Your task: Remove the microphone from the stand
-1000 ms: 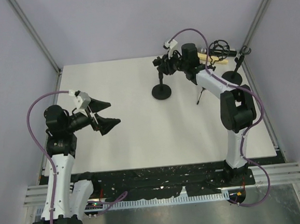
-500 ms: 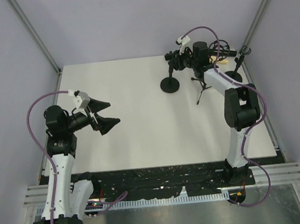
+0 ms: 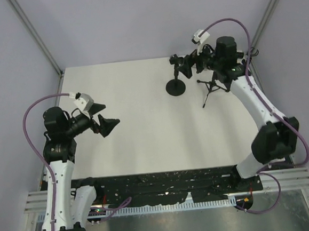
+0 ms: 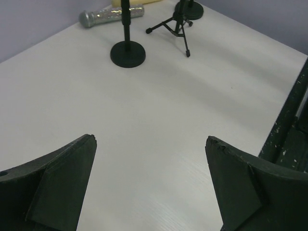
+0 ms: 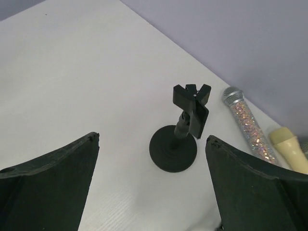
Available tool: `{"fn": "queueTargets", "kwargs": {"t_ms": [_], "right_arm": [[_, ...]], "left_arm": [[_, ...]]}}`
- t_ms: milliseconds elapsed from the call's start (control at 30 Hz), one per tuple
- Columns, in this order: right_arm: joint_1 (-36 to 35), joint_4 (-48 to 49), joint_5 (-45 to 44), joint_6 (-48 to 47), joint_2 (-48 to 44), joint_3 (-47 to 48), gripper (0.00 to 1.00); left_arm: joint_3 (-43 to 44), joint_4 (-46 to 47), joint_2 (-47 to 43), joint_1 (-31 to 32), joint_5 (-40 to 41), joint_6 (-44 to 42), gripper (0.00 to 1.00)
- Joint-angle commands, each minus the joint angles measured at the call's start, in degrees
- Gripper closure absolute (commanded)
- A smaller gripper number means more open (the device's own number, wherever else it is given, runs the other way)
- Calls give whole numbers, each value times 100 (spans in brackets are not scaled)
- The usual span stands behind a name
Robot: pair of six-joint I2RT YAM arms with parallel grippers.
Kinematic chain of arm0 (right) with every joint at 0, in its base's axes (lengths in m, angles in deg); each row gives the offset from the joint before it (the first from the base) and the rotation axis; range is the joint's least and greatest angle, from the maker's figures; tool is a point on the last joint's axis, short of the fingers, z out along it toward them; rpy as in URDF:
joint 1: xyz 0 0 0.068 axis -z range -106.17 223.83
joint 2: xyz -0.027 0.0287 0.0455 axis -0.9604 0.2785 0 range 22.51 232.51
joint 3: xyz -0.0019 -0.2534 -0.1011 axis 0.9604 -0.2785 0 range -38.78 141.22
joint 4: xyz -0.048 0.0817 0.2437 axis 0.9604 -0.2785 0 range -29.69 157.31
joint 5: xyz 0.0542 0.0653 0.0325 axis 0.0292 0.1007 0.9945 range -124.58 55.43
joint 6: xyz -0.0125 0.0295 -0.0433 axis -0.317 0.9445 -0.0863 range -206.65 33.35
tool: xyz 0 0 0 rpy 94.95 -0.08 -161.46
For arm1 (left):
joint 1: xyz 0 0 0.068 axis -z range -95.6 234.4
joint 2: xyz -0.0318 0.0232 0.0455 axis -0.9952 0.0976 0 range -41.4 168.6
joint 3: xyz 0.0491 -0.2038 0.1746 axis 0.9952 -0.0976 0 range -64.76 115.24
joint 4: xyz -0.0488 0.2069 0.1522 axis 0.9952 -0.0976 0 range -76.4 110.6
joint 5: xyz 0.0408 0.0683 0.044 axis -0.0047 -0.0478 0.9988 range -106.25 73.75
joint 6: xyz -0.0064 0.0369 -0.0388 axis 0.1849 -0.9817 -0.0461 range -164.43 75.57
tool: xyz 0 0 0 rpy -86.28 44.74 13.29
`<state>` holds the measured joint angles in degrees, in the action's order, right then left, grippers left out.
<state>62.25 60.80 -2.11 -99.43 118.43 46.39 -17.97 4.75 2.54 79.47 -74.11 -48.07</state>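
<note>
Tabletop (image 3: 144,127): white, walled on three sides; carries every item below.

Right arm (image 3: 255,99): stretched to the far right corner, so that its wrist looks down on the stand; right end effector (image 5: 153,139) with fingers spread wide, nothing between them, poised above and short of the stand, touching no item.

Left arm (image 3: 56,155): raised at the near left, well apart from the work, apparently kept out of the way; left end effector (image 4: 150,140) likewise spread wide and empty.

Tripod stand (image 3: 211,87): black, upright just to the right of the round-based stand; no part in the task, by the look of it.

Stand (image 5: 173,151): black, round weighted base, short pole, upright near the far edge.

Glittered microphone (image 5: 246,127): silver, lying flat on the tabletop just beyond the stand's base; probably the task's microphone, though the views do not settle it.

Cream microphone (image 5: 288,144): lying beside the glittered one, partly cut off by the frame.

Clip (image 5: 192,98): atop the pole, prongs open and holding nothing; judged, the removal is done.
</note>
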Motion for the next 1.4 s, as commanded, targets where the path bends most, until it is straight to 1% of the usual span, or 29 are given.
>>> {"fn": "queueTargets", "kwargs": {"t_ms": [0,33,67,100,133,167,233,267,300,400,500,567,667,767,867,900,967,1033,1367], "right_arm": [[59,-1449,-212,-665,-2012,-438,5],[59,-1546,-397,-665,-2590,-874,5],[59,-1538,-678,-639,-2979,-1079,5],[67,-1486,-846,-578,-3618,-1560,5],[59,-1381,-1222,-533,-4007,-1756,5],[59,-1354,-1512,-455,-4690,-2123,5],[59,-1624,-1865,-384,-5369,-2276,5],[67,-2035,-2041,-305,-5469,-2172,5],[59,-2196,-2417,-113,-5705,-2110,5],[67,-2180,-2912,-67,-6443,-2504,5],[59,-2452,-3516,-85,-7041,-2785,5],[68,-2584,-3633,-269,-7479,-3057,5],[111,-2838,-3537,-559,-8166,-3531,5],[129,-2927,-3476,-559,-8598,-3971,5],[357,-2602,-3466,-402,-9133,-4638,5],[445,-2558,-3475,-419,-9204,-4701,5],[533,-2523,-3633,-454,-9284,-4667,5],[551,-2514,-3826,-270,-9311,-4606,5],[560,-2558,-3581,-419,-9372,-4755,5]], "left_arm": [[585,-1268,-175,-34,1003,-936,0],[621,-1340,-202,-34,1345,-1024,0],[613,-1341,-237,-34,1574,-1007,0],[604,-1367,-272,-34,1829,-990,0],[612,-1428,-307,-43,2040,-998,0],[613,-1499,-360,-43,2251,-990,0],[586,-1604,-465,-52,2516,-998,0],[569,-1657,-535,-52,2648,-1007,0],[508,-1657,-632,-61,2745,-998,0],[297,-1631,-1036,-52,3192,-963,0],[261,-1780,-1230,-70,3851,-1051,0],[182,-1815,-1396,-78,4281,-1147,0],[-81,-1912,-1800,-87,4451,-1384,0],[-415,-2105,-2266,-70,4179,-1490,1],[-801,-2141,-2653,-78,4038,-1491,0],[-942,-2115,-2767,-70,4029,-1456,0],[-1180,-2044,-2935,-78,4046,-1429,0],[-1216,-1992,-2979,-96,4116,-1412,0],[-1277,-1965,-2962,-105,3950,-1429,0]]}}
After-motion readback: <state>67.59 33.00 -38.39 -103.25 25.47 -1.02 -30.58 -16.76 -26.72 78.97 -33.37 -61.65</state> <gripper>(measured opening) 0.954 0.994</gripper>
